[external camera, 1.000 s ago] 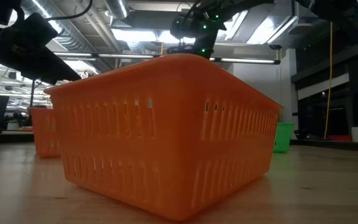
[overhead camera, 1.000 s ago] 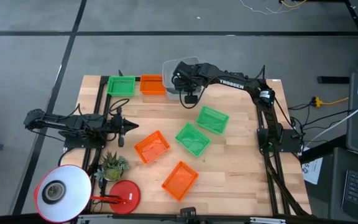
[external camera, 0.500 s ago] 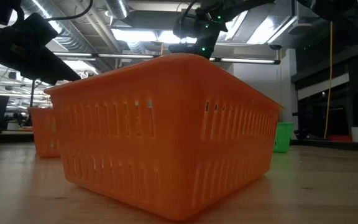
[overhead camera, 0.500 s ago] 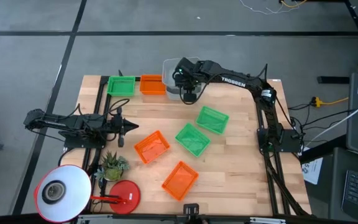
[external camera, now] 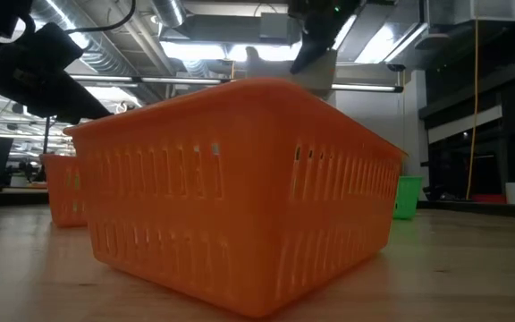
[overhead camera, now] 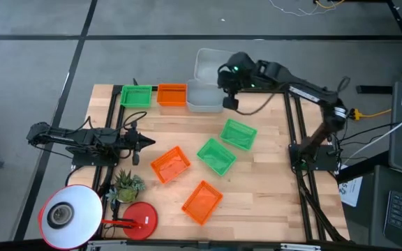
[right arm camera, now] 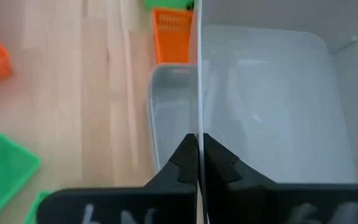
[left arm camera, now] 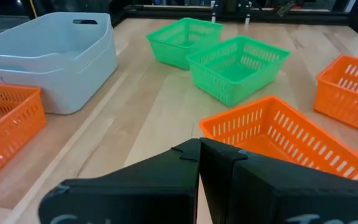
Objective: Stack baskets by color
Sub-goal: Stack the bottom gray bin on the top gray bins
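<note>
My right gripper is shut on a light grey basket, which it holds in the air over the table's far edge. Below it, more grey baskets sit nested at the far edge, beside an orange basket and a green one. Two green baskets and two orange ones lie loose mid-table. My left gripper waits shut at the left, touching nothing. My right gripper pinches one side wall of the grey basket at its rim, one finger inside the basket and one outside. The fingers come slanting down from the table's right side. The basket is tilted and lifted clear of the grey baskets below.
A lamp with a white shade and a round red base stands at the near left corner, next to a small potted plant. Bare wood lies along the table's near right part.
My right gripper has risen from the grey stack and gone toward the table's right edge, tipping as it went. It has taken the top grey basket with it: that basket now hangs tilted, clear of the grey baskets that stayed on the table.
</note>
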`<action>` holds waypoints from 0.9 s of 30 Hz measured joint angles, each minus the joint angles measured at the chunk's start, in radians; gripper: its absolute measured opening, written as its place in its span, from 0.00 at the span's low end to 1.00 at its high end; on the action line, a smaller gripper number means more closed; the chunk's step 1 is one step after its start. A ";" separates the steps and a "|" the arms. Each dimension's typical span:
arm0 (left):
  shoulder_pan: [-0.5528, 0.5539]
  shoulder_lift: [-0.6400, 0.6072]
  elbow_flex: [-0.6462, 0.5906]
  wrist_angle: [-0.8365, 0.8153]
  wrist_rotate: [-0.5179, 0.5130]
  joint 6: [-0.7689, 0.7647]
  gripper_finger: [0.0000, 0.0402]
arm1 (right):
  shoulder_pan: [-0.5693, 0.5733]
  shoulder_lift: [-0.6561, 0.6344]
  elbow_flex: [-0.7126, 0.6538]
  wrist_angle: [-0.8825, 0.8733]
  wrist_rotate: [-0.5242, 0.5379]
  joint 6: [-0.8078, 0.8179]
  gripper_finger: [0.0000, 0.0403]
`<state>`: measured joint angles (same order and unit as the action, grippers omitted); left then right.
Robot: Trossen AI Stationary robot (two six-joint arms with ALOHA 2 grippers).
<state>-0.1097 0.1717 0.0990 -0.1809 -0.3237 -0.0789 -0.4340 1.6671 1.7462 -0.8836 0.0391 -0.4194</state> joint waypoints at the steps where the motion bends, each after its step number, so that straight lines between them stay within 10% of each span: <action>1: 0.000 0.000 0.000 0.000 0.000 -0.001 0.00 | -0.002 -0.032 -0.073 0.068 -0.015 0.000 0.00; 10: 0.000 0.000 0.000 0.002 0.000 -0.001 0.00 | -0.021 -0.133 -0.586 0.716 -0.075 0.000 0.00; 27: 0.000 0.000 0.000 0.010 -0.001 0.003 0.00 | -0.063 0.123 -0.330 0.493 -0.138 -0.031 0.00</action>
<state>-0.1097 0.1719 0.0990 -0.1707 -0.3244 -0.0761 -0.4969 1.7897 1.4161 -0.3907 -0.0990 -0.4500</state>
